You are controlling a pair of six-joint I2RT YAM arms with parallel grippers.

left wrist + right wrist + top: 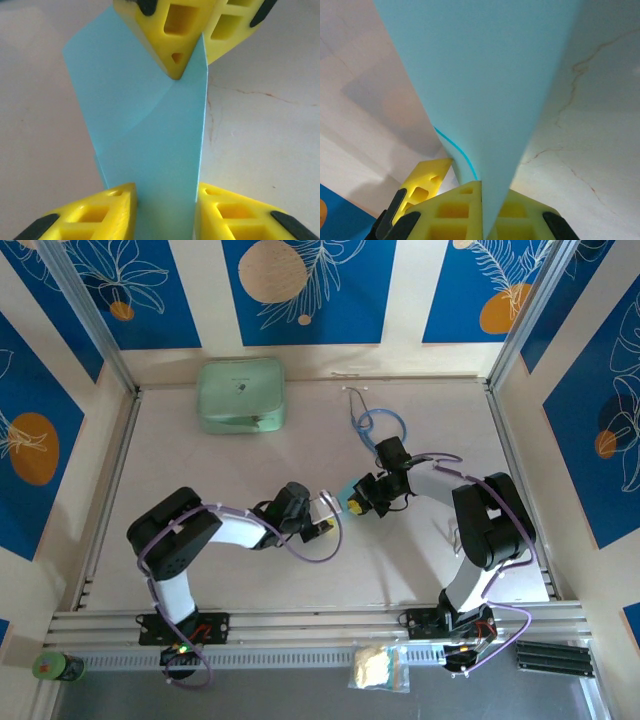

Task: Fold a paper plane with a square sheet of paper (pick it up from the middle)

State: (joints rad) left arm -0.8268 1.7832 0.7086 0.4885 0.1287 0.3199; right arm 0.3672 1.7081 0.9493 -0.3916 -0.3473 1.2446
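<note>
The light-blue sheet of paper is folded into a creased, layered strip and hangs in the air between my two grippers at the middle of the table. My right gripper is shut on one narrow end of the paper. In the left wrist view the right gripper pinches the far end. My left gripper has its fingers parted, with the paper's near end lying face-on in the gap. From above, the left gripper and right gripper nearly meet, with a pale sliver of paper between them.
A mint-green rounded case sits at the back left. A blue-tubed stethoscope lies at the back, just behind the right arm. Metal frame posts and rails bound the table's sides and front edge.
</note>
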